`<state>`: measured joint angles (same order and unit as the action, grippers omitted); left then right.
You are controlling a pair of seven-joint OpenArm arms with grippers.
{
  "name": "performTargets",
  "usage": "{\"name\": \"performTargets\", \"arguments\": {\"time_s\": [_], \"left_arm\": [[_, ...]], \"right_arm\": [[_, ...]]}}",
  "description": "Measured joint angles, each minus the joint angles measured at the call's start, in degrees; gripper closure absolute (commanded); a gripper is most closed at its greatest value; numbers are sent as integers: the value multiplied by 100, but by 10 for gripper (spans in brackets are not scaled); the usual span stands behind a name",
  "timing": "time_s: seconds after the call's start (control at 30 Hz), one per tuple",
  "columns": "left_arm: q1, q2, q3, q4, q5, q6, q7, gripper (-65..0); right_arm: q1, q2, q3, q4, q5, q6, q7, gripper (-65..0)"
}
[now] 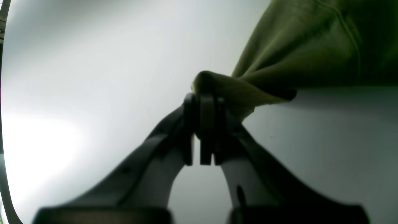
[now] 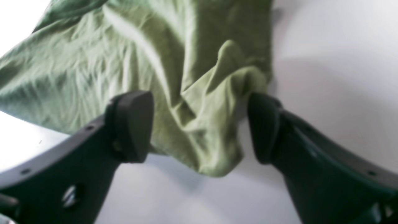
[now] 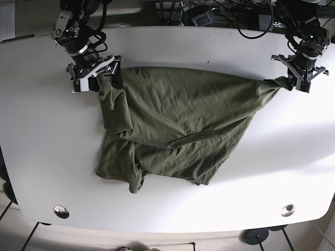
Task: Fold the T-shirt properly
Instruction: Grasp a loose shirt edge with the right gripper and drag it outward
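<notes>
left hand pinching T-shirt corner | right hand gaping, straddling bunched cloth | risk: lopsided pulling dragging shirt across desk

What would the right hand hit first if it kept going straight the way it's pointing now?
Probably the green T-shirt: a bunched fold of it lies directly between the right hand's open fingers, just ahead. Depth is unclear.

From the base view we look steeply down on the whole white table, while our two wrist views sit close behind their fingers, each sharing with it a corner of the crumpled olive-green cotton T-shirt.
</notes>
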<state>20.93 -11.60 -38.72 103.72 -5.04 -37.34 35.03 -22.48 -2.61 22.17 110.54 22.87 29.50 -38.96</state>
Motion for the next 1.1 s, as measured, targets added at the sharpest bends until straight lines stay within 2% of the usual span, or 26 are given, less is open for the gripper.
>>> {"name": "performTargets", "arguments": {"time_s": [0.17, 0.23, 0.27, 0.33, 0.37, 0.47, 0.6, 0.8, 1.0, 1.1], "left_arm": [[-7, 0, -2, 0, 4, 0, 2, 0], [-17, -2, -2, 0, 4, 0, 2, 0], [-17, -2, -2, 0, 4, 0, 0, 0], [-17, 2, 13, 0, 2, -2, 2, 0], [-17, 2, 15, 0, 4, 0, 0, 0], [-15, 13, 13, 0, 4, -2, 2, 0], [-15, 15, 7, 2, 4, 0, 0, 0], [-17, 13, 7, 2, 4, 0, 2, 0], [-17, 13, 9, 2, 4, 0, 0, 0], [-22, 13, 13, 2, 4, 0, 2, 0]], "right_arm": [[446, 42, -350, 9, -61, -4, -31, -491], [861, 256, -682, -72, -2, 20, 0, -491], [1176, 439, -1021, -251, -13, -52, 33, -491], [1801, 765, -1700, -850, -20, -55, -28, -491], [2033, 811, -1886, -1102, -26, -57, -33, -491], [2822, 820, -2378, -2146, -15, 2, -9, -493], [3609, 855, -2802, -3377, -39, -7, 4, -491], [4533, 852, -2990, -5066, -20, 2, 697, -493], [4758, 866, -2990, -5742, -35, 9, 745, -490], [4544, 824, -2988, -5665, 26, 304, 850, -488]]}}
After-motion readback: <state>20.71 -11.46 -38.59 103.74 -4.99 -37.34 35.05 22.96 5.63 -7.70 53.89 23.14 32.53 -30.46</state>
